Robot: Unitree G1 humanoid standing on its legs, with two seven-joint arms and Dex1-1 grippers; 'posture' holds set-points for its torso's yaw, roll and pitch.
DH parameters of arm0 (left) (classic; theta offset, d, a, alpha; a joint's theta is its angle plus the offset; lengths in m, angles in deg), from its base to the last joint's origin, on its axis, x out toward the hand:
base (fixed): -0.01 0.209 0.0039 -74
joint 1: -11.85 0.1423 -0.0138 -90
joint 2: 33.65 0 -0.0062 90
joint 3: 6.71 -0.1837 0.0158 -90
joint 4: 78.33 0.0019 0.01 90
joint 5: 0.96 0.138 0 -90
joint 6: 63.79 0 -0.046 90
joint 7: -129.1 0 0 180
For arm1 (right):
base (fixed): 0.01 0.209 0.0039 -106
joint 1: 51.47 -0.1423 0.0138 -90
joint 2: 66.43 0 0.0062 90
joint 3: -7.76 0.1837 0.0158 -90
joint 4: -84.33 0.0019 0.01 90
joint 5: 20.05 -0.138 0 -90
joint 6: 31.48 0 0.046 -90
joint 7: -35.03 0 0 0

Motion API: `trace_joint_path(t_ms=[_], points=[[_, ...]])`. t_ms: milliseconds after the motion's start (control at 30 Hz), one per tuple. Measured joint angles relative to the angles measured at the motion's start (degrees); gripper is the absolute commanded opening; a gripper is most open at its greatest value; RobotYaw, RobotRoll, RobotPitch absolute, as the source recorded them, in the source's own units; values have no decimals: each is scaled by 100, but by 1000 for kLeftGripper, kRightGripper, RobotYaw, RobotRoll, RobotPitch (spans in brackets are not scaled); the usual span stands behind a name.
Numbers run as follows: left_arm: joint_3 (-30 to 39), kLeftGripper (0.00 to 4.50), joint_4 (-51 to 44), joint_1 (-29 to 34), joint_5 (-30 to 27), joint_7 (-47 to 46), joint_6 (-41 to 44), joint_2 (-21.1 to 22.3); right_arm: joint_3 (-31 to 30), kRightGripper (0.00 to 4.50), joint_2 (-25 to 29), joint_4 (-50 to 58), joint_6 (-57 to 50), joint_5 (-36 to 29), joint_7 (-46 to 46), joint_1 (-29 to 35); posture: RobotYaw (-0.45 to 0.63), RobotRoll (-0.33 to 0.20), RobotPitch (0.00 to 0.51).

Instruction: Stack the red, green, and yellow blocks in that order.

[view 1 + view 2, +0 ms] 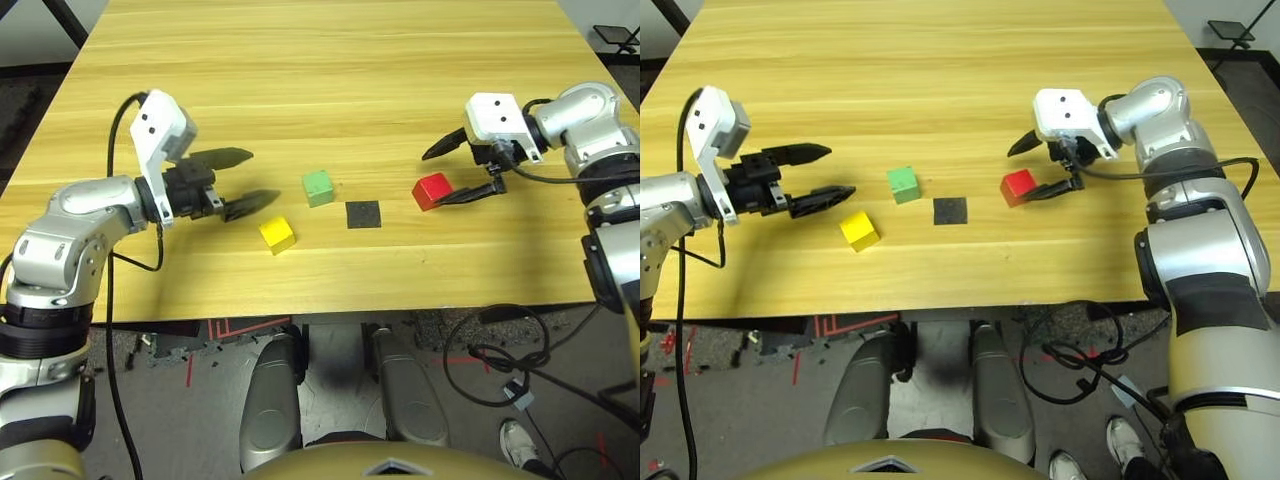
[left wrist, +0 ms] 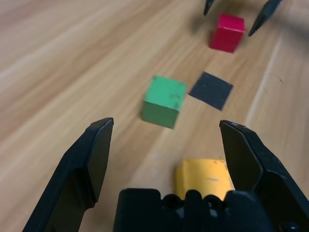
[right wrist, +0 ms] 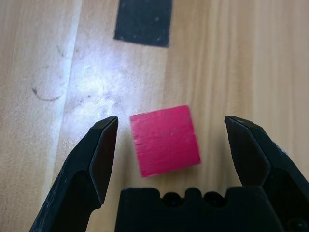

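1. While all three blocks lie apart on the table [image 1: 330, 60], none stacked, the red block [image 1: 432, 190] sits between the spread fingers of the right gripper [image 1: 464, 172], toward the table's right edge.
2. Seen from the right wrist, the red block [image 3: 165, 139] lies between the two fingers [image 3: 104, 150] with a gap on either side; neither finger touches it.
3. The black patch [image 1: 363, 214] lies flat on the table just beside the red block, on the side toward the table's middle.
4. The green block [image 1: 318, 187] stands beyond the patch from the red one, near the table's middle.
5. The yellow block [image 1: 277, 234] is nearer the front edge than the green one.
6. The left gripper [image 1: 244, 178] hangs toward the left edge, its fingers wide apart and holding nothing.
7. From the left wrist, the yellow block [image 2: 205, 176] lies close before that gripper, the green block [image 2: 164, 101] farther out.
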Motion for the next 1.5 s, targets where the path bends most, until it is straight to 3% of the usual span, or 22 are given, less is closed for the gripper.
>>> trace_joint_path(t_ms=[33,133,300,333,500,633,900,1200,1500], points=[[-43,4485,-8,13,1,0,0,-22,3,4500,-26,-27,33,66,-20,0,321,-54,219],[-99,4500,-81,20,9,-12,0,-54,8,3891,-71,-125,100,246,-134,0,327,-50,224],[-130,4500,-109,-53,36,-28,1,-78,37,2107,-207,-162,204,466,-324,1,330,-44,227],[-143,4500,-109,-75,48,-30,4,-80,51,2035,-206,-162,240,503,-378,-5,330,-43,227],[-147,4500,-112,-206,62,-63,50,-88,164,2037,-307,-160,235,573,-573,-6,329,-44,229],[-193,4500,-112,-310,67,-76,114,-116,289,2037,-655,26,-447,540,-542,-26,325,-49,231],[-376,4500,-80,-491,103,-73,164,-181,266,2037,-1097,1790,-2149,473,-444,288,324,-63,243],[-468,4500,-40,-568,137,-104,207,-311,128,2037,-1143,3420,-3403,496,-522,674,335,-75,252],[-476,4500,-24,-568,198,-197,218,-340,-84,2037,-1137,3946,-3794,488,-597,1021,347,-73,267]])
